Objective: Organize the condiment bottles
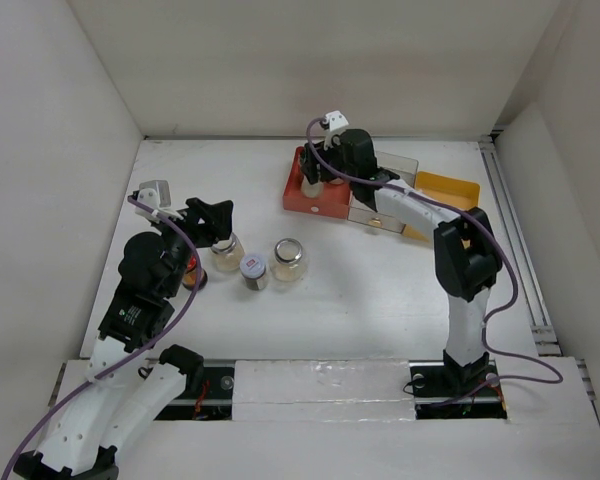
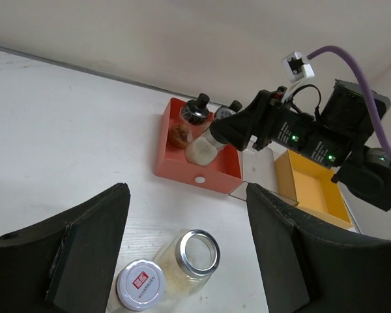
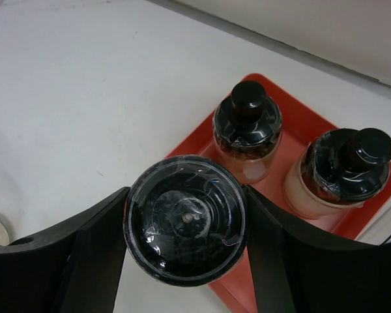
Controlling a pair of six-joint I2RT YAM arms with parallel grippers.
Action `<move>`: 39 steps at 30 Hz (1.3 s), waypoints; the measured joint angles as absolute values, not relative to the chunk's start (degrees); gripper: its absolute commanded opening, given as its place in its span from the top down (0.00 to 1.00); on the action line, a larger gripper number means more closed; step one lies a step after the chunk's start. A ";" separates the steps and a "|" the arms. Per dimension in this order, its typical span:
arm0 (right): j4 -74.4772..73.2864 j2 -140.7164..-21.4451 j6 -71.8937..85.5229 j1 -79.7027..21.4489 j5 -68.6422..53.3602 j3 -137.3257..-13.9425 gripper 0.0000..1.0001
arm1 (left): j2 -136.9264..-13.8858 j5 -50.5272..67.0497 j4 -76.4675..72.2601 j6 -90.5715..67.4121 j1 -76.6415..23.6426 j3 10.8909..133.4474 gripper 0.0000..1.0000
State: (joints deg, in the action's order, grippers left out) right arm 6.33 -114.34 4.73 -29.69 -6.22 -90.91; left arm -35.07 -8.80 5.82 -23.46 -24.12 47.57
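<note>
Left pincer [image 2: 186,195]: released; fingers [image 2: 85,241] spread wide with nothing between; poised over the counter [image 1: 380,290], just beside the loose jars
Right pincer [image 3: 186,225]: clenched on a black-capped bottle [image 3: 186,228]; both fingers pressed against its sides
Held bottle: pale contents, slightly tilted; over the near-left part of the red tray [image 3: 300,117]; cannot tell whether its base touches the tray floor
Red tray contents: two more bottles with black caps, side by side; brown-filled bottle [image 3: 247,127] on the left, paler bottle [image 3: 348,169] on the right
Loose jars: three close together at centre-left; pale-filled jar [image 1: 227,252] nearest the left pincer; white-capped jar [image 1: 253,270] in the middle; silver-lidded jar [image 1: 289,258] on the right
Hidden bottle [image 1: 191,270]: reddish, mostly covered by the left arm
Other trays: clear tray [image 1: 385,205] against the red tray's right side; yellow tray [image 1: 450,190] beyond it
</note>
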 measured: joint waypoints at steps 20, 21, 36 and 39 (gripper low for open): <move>7.70 -119.07 3.22 -30.76 -4.67 -90.91 0.00 | -35.22 -8.71 5.87 -23.16 -24.12 47.57 0.28; 7.64 -118.43 3.14 -30.87 -4.73 -90.85 0.00 | -34.94 -9.10 5.85 -23.14 -24.12 47.57 0.28; 13.34 -107.33 -0.01 -52.23 -20.53 -88.55 0.12 | -22.33 -17.28 4.93 -24.67 -24.12 47.20 0.23; 12.49 -111.37 -1.04 -57.28 -23.05 -89.73 0.02 | -18.59 -18.96 4.38 -25.02 -24.12 46.87 0.20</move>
